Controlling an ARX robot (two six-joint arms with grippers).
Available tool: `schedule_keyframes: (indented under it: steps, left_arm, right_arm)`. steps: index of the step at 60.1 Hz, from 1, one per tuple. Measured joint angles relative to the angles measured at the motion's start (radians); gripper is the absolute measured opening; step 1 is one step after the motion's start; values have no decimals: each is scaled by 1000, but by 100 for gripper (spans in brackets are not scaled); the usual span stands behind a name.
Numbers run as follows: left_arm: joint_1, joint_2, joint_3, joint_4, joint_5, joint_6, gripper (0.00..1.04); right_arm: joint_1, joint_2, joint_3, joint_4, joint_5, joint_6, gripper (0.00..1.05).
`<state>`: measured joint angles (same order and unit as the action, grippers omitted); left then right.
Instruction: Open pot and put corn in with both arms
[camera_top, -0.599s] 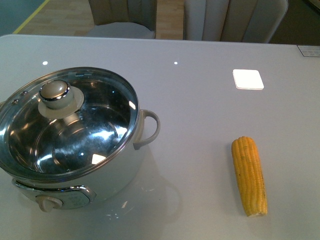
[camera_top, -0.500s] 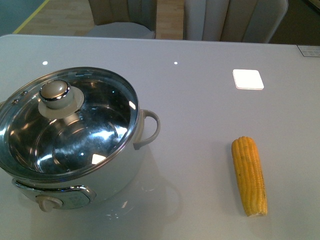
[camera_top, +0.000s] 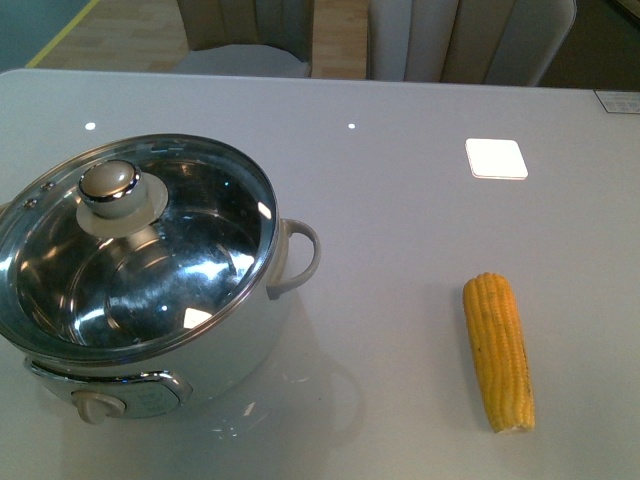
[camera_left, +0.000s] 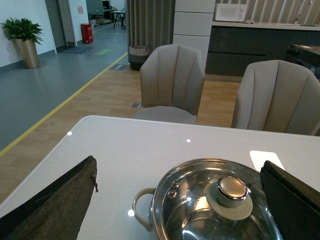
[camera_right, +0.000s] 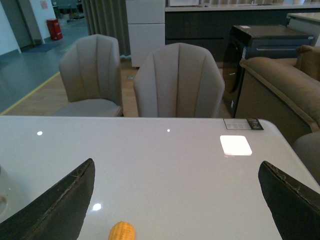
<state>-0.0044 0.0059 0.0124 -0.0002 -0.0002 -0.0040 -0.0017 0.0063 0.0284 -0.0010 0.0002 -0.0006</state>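
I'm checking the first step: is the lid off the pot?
No, in the front view the glass lid sits closed on the pot, and the corn lies on the table.

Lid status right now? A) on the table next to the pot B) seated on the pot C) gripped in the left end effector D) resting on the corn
B: in the front view the glass lid sits closed on the rim of the pot, and the corn lies apart from it on the table.
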Motion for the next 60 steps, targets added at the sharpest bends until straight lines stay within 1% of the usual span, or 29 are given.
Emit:
schedule_keyframes:
  steps: [2, 5, 7, 9, 12, 17, 26, 33, 40, 49, 60]
  left_arm:
    - [0, 3, 2, -5, 1, 0, 98]
    - [-5, 71, 56, -148, 0, 0, 98]
    - [-11, 164, 114, -257, -6, 0, 98]
    - [-17, 227, 144, -296, -6, -1, 98]
    - [-30, 313, 174, -283, -13, -1, 98]
    - [-53, 437, 211, -164, -35, 8, 98]
    - [-79, 685, 268, 72, -25, 15, 98]
    - [-112, 938, 301, 271, -6, -15, 98]
    - [-164, 1196, 336, 469, -30, -26, 98]
    - [-221, 1422, 386, 609, -51, -26, 98]
    - [-253, 1605, 448, 687, -68, -27, 98]
  right_arm:
    - [0, 0, 0, 0, 0, 0, 96]
    - [0, 0, 0, 0, 0, 0, 96]
    - [0, 0, 0, 0, 0, 0, 96]
    - [0, -1, 0, 0, 0, 0, 96]
    - [0, -1, 0, 0, 0, 0, 96]
    - [0, -1, 0, 0, 0, 0, 96]
    - [0, -1, 0, 0, 0, 0, 96]
    - [0, -1, 0, 0, 0, 0, 96]
    - [0, -1, 0, 0, 0, 0, 96]
    - [0, -1, 0, 0, 0, 0, 96]
    - [0, -1, 0, 0, 0, 0, 96]
